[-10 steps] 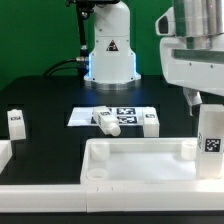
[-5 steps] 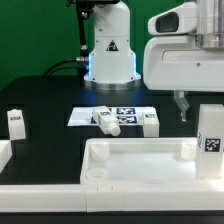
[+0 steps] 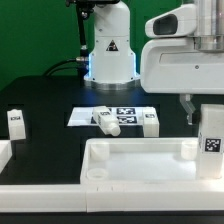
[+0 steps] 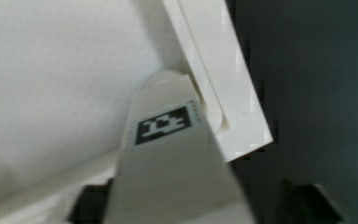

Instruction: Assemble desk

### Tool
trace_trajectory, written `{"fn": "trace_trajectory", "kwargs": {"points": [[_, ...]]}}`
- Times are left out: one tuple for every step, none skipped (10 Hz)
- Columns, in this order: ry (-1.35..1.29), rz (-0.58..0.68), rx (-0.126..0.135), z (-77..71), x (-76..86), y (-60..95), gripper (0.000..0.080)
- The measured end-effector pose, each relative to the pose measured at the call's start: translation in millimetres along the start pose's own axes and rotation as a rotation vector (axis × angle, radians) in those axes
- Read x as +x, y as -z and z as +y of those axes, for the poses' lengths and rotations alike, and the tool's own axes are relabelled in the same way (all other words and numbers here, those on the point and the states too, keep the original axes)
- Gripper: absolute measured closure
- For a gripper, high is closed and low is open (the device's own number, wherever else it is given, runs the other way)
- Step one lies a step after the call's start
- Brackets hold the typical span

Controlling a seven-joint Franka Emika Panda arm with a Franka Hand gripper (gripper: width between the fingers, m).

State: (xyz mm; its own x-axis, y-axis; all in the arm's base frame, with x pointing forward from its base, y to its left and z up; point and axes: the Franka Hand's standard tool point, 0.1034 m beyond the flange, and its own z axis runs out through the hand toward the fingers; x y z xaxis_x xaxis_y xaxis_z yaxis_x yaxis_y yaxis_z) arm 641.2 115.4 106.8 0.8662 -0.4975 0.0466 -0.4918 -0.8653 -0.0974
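Observation:
The white desk tabletop (image 3: 130,160) lies rim-up at the front of the exterior view. One tagged leg (image 3: 211,140) stands upright at its right corner. My gripper (image 3: 205,110) hangs over that leg's top, with one finger (image 3: 187,108) showing beside it. In the wrist view the leg (image 4: 167,150) runs between my gripper's (image 4: 202,200) dark fingers (image 4: 96,200), next to the tabletop rim (image 4: 220,70). One finger sits close against the leg, and a dark gap remains on the other side. Three more legs are loose: (image 3: 15,122), (image 3: 105,122), (image 3: 150,123).
The marker board (image 3: 85,116) lies flat mid-table under two of the loose legs. The robot base (image 3: 108,50) stands behind it. A white rail (image 3: 5,155) sits at the exterior view's left edge.
The hand has barely shifted over the upright leg. Its fingers have drawn closer together around the leg.

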Motion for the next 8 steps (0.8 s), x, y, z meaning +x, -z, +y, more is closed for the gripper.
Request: {"fn": "trace_trajectory", "kwargs": {"points": [[-0.046,-0.002,-0.005,3.0,0.3,-0.8,0.0511],[-0.169,-0.003,-0.007,3.4,0.3,-0.7,0.0511],[-0.289,-0.007,-0.001,4.4,1.2,-0.6,0.0511],[-0.493,-0.021,0.014,6.1,2.3,-0.5,0.0511],[-0.709,-0.041,0.027,6.1,2.1,-0.8,0.0511],[-0.886,-0.062,0.036,4.0,0.4,-1.3,0.0511],[-1.023,-0.083,0.047,2.6,0.8,-0.6,0.0511],[-1.179,-0.096,0.049,1.4,2.5,1.4,0.0511]]}}
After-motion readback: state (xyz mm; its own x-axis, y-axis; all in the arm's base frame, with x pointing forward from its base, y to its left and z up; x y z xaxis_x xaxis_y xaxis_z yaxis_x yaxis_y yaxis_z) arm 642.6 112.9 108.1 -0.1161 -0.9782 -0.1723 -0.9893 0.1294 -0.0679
